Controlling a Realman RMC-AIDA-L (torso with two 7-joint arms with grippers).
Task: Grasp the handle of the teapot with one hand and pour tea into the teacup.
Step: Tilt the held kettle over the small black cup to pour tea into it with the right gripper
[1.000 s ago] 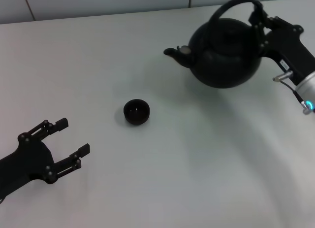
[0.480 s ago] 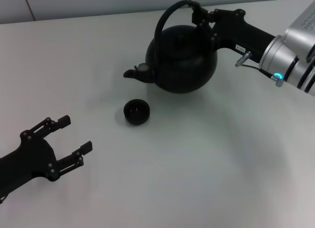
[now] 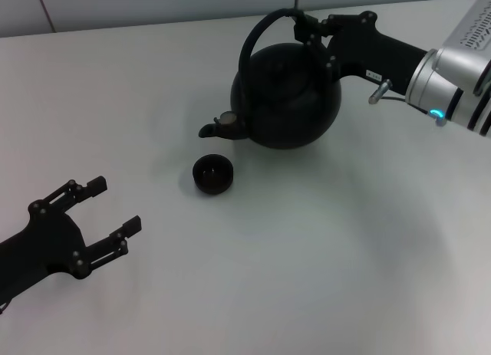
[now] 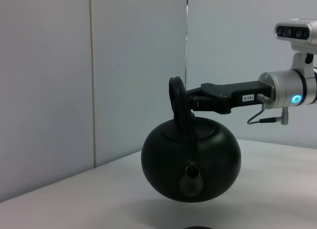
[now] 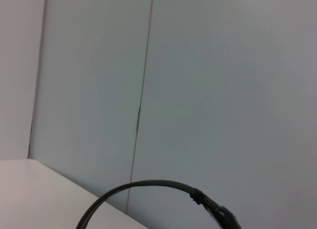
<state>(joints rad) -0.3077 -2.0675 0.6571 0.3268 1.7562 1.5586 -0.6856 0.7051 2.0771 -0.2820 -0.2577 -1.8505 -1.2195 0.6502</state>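
We see the right arm reaching in from the far right of the surface, its forearm stretched almost level toward the left, and the right tool clamped on the handle near that hoop's right end. The teapot hangs from this grip; in the left wrist view it is clear of the surface, a gap and a shadow showing under its round belly. Its spout points to the robot's left and a little downward, so the pot is slightly tilted. The teacup stands on the surface just below and in front of the spout tip, apart from it. The left tool rests low at the near left, its fingers spread wide and holding nothing, well apart from the cup.
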